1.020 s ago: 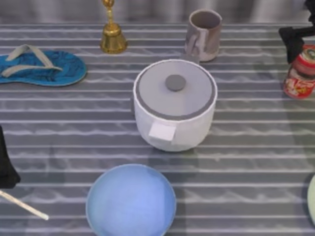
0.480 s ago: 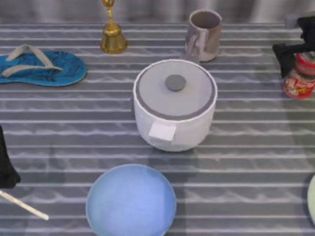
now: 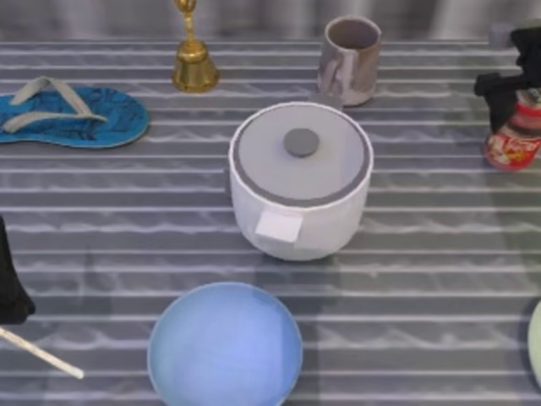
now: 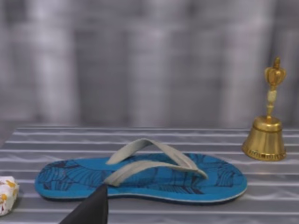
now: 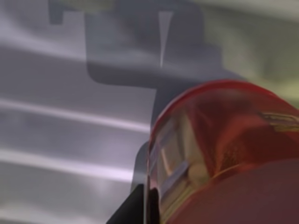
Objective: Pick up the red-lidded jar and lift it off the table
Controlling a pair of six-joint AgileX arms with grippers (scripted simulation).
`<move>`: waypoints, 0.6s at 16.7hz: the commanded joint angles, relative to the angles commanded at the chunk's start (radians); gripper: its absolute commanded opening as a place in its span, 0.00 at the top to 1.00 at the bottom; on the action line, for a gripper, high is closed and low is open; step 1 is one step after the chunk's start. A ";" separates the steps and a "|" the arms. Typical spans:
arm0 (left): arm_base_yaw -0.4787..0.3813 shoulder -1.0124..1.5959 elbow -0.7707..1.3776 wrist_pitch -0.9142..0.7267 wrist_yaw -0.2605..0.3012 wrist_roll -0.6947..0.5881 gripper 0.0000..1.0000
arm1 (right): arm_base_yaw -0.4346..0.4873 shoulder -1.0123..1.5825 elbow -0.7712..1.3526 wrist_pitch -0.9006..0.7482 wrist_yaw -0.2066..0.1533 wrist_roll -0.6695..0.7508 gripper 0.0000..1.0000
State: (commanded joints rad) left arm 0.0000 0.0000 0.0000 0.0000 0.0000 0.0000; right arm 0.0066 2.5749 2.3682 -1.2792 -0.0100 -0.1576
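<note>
The red-lidded jar (image 3: 510, 145) stands on the striped grey table (image 3: 423, 254) at the far right edge. My right gripper (image 3: 522, 100) has come down over its top and hides most of the lid. In the right wrist view the jar (image 5: 224, 154) fills the lower right of the picture, and a dark fingertip (image 5: 135, 210) presses against its side. The jaws look shut on the jar, whose base rests on the cloth. My left gripper (image 3: 10, 292) is parked at the left edge, open, with one fingertip (image 4: 93, 212) showing in its wrist view.
A white lidded pot (image 3: 300, 182) sits mid-table, a blue bowl (image 3: 225, 347) in front of it. A grey-mauve mug (image 3: 349, 59), a gold bell (image 3: 193, 63) and a blue flip-flop (image 3: 72, 114) line the back. A white stick (image 3: 42, 355) lies front left.
My right gripper has dropped over the jar's top and its near finger has drawn in against the lid. The jar has stayed on the table. The left arm has not moved.
</note>
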 joint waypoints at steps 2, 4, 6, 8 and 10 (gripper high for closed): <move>0.000 0.000 0.000 0.000 0.000 0.000 0.00 | 0.000 0.000 0.000 0.000 0.000 0.000 0.68; 0.000 0.000 0.000 0.000 0.000 0.000 0.00 | 0.000 0.000 0.000 0.000 0.000 0.000 0.83; 0.000 0.000 0.000 0.000 0.000 0.000 0.00 | 0.000 0.000 0.000 0.000 0.000 0.000 0.98; 0.000 0.000 0.000 0.000 0.000 0.000 0.00 | 0.000 0.000 0.000 0.000 0.000 0.000 1.00; 0.000 0.000 0.000 0.000 0.000 0.000 0.00 | 0.000 0.000 0.000 0.000 0.000 0.000 1.00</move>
State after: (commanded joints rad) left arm 0.0000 0.0000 0.0000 0.0000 0.0000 0.0000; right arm 0.0066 2.5749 2.3682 -1.2792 -0.0100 -0.1576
